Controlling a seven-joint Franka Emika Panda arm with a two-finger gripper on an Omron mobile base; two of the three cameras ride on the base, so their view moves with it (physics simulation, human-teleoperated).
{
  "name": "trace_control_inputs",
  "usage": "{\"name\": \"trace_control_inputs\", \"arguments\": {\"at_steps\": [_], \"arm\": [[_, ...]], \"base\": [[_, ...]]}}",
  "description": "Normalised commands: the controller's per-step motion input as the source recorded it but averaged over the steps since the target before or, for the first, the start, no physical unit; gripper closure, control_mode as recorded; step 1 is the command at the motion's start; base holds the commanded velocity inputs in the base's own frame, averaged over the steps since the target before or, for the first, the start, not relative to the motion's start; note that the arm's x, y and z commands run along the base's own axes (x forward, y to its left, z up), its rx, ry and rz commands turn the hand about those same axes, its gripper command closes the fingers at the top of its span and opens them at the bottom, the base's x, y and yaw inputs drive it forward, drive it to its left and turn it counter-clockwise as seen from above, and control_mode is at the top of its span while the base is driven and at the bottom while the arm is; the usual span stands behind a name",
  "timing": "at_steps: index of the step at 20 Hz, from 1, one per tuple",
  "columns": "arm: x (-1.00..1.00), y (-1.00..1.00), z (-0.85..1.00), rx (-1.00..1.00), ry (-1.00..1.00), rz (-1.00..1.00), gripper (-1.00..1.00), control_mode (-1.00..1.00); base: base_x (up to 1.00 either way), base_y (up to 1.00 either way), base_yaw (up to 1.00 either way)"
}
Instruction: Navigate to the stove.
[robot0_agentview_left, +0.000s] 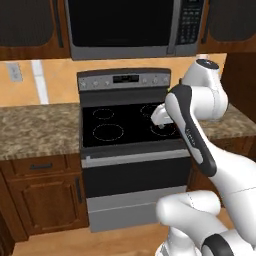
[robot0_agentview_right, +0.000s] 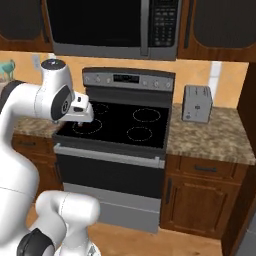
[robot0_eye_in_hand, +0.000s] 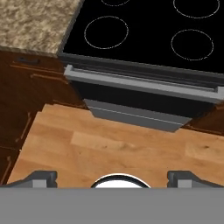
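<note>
no legible txt, labels, nos.

A speckled beige-and-brown granite counter (robot0_agentview_left: 35, 127) is carried on dark reddish-brown wooden base cabinets (robot0_agentview_left: 42, 197) with dark handles, and the same counter (robot0_agentview_right: 210, 137) and cabinets (robot0_agentview_right: 200, 197) are seen in the right base view, where a boxy silver metal toaster (robot0_agentview_right: 196, 103) is stood on the stone; above, a black-and-steel microwave with a keypad (robot0_agentview_left: 135, 27) is set between dark wooden upper cabinets (robot0_agentview_left: 30, 27). The wall is finished in a pale orange backsplash (robot0_agentview_left: 55, 80) crossed by a white vertical strip (robot0_agentview_left: 39, 80) and fitted with a grey wall outlet (robot0_agentview_left: 14, 72); the floor is laid in light honey-coloured wooden planks (robot0_eye_in_hand: 109, 140).
</note>
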Motion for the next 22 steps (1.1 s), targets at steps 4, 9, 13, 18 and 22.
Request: {"name": "trace_control_inputs", "arguments": {"at_steps": [4, 9, 13, 18, 22], "arm": [[0.0, 0.0, 0.0, 0.0, 0.0, 0.0, -1.0, 1.0], [0.0, 0.0, 0.0, 0.0, 0.0, 0.0, -1.0, 1.0], [0.0, 0.0, 0.0, 0.0, 0.0, 0.0, -1.0, 1.0], [0.0, 0.0, 0.0, 0.0, 0.0, 0.0, -1.0, 1.0], [0.48, 0.01, -0.78, -0.07, 0.02, -0.01, -1.0, -1.0]], "base": [[0.99, 0.08, -0.05], [0.76, 0.0, 0.0], [0.57, 0.01, -0.04], [0.53, 0.0, -0.03], [0.0, 0.0, 0.0]]}}
